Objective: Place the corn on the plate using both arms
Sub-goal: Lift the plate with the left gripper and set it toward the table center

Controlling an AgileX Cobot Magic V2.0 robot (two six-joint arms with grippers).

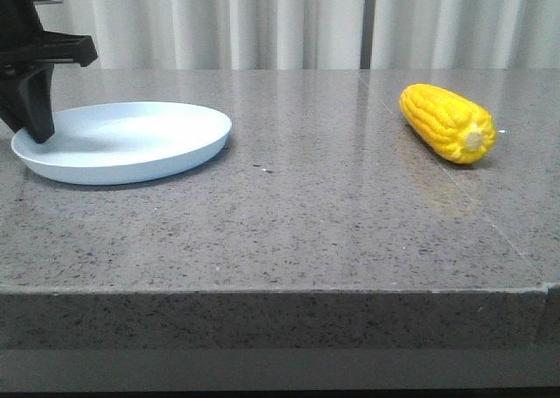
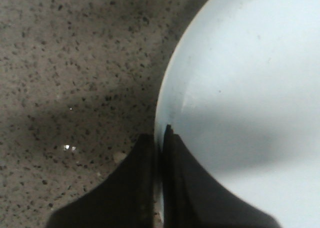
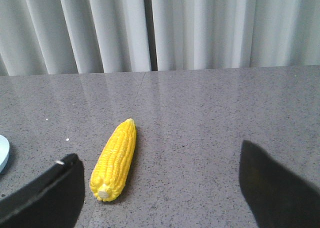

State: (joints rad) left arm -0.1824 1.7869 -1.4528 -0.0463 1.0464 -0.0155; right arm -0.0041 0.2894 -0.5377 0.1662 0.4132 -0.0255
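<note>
The yellow corn (image 1: 446, 122) lies on the stone table at the right, its pale cut end toward the front. It also shows in the right wrist view (image 3: 115, 160). The pale blue plate (image 1: 131, 144) sits at the left. My left gripper (image 1: 35, 129) stands at the plate's left edge. In the left wrist view it (image 2: 159, 136) is shut on the rim of the plate (image 2: 240, 87), one finger outside and one inside. My right gripper (image 3: 157, 155) is open and empty, short of the corn, which lies beside its one finger (image 3: 55, 193). It is out of the front view.
The grey speckled table (image 1: 306, 205) has its front edge close to the camera. A seam (image 1: 455, 184) runs across it near the corn. White curtains (image 1: 289, 22) hang behind. A sliver of the plate's edge (image 3: 2, 155) shows in the right wrist view.
</note>
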